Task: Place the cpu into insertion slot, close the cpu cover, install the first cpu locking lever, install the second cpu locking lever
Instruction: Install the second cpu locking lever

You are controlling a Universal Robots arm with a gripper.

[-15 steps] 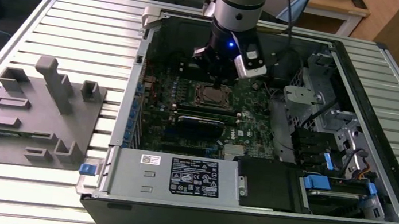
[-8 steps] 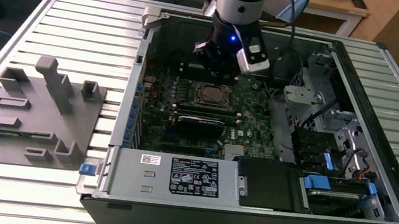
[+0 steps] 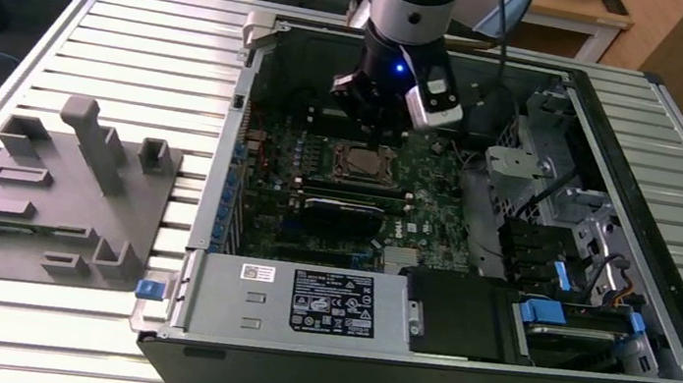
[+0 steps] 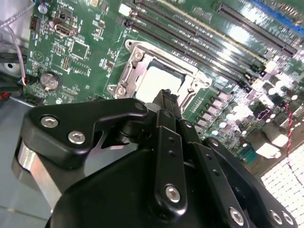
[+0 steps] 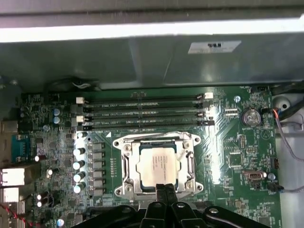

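The cpu [image 5: 159,164] lies flat in the insertion slot [image 3: 365,164] on the green motherboard, its silver-grey top showing. The cpu cover [image 5: 190,164], a silvery metal frame, lies down around the chip, which shows through its window. The chip [image 4: 159,80] and the frame [image 4: 126,75] also appear in the second wrist view. My gripper [image 5: 165,188] hovers just above one edge of the socket. Its two black fingers are pressed together with nothing between them. In the exterior view the gripper [image 3: 374,126] hangs over the board inside the open computer case.
Long black memory slots [image 5: 142,113] run beside the socket. A grey power-supply box [image 3: 300,300] and drive bays [image 3: 568,281] fill the case's near side. A grey moulded fixture [image 3: 50,198] lies on the slatted table at the exterior view's left.
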